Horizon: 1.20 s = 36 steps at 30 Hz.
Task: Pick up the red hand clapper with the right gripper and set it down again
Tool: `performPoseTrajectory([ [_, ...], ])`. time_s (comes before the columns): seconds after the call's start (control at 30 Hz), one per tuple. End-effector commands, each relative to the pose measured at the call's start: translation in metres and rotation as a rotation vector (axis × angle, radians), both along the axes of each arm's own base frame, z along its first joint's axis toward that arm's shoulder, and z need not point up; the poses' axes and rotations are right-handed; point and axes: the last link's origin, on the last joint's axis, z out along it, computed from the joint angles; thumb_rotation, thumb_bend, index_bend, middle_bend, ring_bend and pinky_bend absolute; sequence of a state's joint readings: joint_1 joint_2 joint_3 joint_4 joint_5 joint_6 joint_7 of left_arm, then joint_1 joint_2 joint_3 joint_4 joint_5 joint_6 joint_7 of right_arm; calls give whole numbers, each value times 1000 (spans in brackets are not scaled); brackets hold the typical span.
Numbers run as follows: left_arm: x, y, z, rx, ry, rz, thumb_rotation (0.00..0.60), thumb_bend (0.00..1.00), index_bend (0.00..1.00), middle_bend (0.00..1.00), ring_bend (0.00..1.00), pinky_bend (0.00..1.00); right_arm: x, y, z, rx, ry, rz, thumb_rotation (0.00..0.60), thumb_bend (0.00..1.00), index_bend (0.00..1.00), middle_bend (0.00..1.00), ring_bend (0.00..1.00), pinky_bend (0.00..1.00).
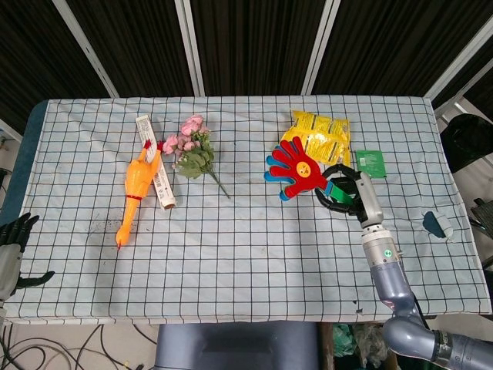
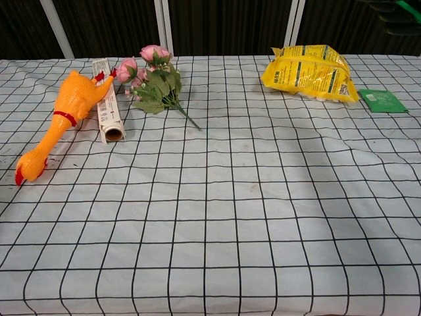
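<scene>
The white tablecloth with a black grid pattern (image 1: 231, 254) is covering the whole table and is lying beneath every item shown. On its left part, the orange rubber chicken with a red beak (image 1: 135, 193) is lying lengthwise, touching the long white cardboard tube box (image 1: 156, 162) beside it. The bunch of pink artificial roses with green leaves (image 1: 192, 150) is lying just to the right of that box, its stem pointing toward the table's middle. The crinkled yellow snack bag (image 1: 316, 139) is lying toward the far right, with the small flat green sachet (image 1: 370, 163) just beside it.

I am holding the red plastic hand clapper with blue and green layers (image 1: 296, 168) in my right hand (image 1: 347, 193), my dark fingers (image 1: 330, 194) closing round its handle. The clapper's palm end is fanning out up and to the left of my hand, overlapping the lower left edge of the yellow snack bag in the head view. In the chest view only a dark and green sliver is showing at the top right corner, and the clapper's red palm is lying out of that frame, so I am holding it above the cloth.

My left hand (image 1: 14, 247) is hanging off the table's left edge with its fingers spread, holding nothing.
</scene>
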State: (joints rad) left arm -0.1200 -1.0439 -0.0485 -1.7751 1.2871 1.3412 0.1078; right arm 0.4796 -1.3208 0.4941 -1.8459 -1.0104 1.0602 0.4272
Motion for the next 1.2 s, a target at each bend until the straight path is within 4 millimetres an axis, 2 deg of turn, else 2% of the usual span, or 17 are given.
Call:
performPoseTrajectory([
  [0.03, 0, 0, 0, 1, 0, 0, 600, 0, 0, 0, 0, 0, -18, 1, -8, 0, 262, 55, 600, 701, 875, 939, 1000, 962],
  [0.23, 0, 0, 0, 0, -1, 0, 600, 0, 0, 0, 0, 0, -42, -2, -21, -5, 649, 138, 600, 679, 875, 899, 965, 928],
  [0.33, 0, 0, 0, -1, 0, 1, 600, 0, 0, 0, 0, 0, -55, -3, -28, 33, 764, 138, 600, 646, 875, 886, 951, 917],
  [0.67, -1, 1, 0, -1, -1, 4, 600, 0, 0, 0, 0, 0, -76, -7, -52, 112, 834, 73, 600, 642, 874, 875, 941, 912],
  [0.77, 0, 1, 0, -2, -2, 5, 600, 0, 0, 0, 0, 0, -79, -10, -58, 118, 850, 65, 600, 629, 857, 838, 912, 874],
  [0.9, -1, 1, 0, -1, -3, 8, 600, 0, 0, 0, 0, 0, -85, -13, -67, 143, 888, 55, 600, 578, 800, 743, 836, 730],
  [0.97, -1, 1, 0, -1, -4, 10, 600, 0, 0, 0, 0, 0, -89, -15, -70, 154, 919, 50, 600, 538, 762, 679, 779, 622],
  [1.13, -1, 1, 0, -5, -4, 12, 600, 0, 0, 0, 0, 0, -99, -18, -74, 154, 990, 22, 600, 391, 558, 397, 498, 281],
  [1.2, -1, 1, 0, -5, -4, 14, 600, 0, 0, 0, 0, 0, -102, -19, -74, 155, 1004, 6, 600, 326, 474, 289, 381, 214],
])
